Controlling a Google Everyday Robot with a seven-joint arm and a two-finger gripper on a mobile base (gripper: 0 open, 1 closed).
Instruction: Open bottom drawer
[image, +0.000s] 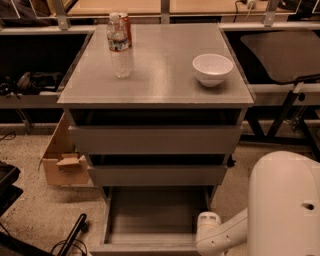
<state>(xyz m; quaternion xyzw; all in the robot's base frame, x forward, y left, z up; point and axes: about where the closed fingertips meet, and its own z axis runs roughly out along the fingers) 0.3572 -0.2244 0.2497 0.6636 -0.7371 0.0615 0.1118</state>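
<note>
Grey bottom drawer (150, 214) stands open, hand unseen beyond arm (210, 235) at its corner.

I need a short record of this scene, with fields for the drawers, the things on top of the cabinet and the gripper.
bottom drawer: grey handle-less bottom drawer, pulled out, nothing seen inside
other drawers: middle grey drawer and top grey drawer, both further in
cabinet top: clear plastic bottle, red can behind it, white bowl
gripper: not in view; white arm reaches the drawer's front right corner
</note>
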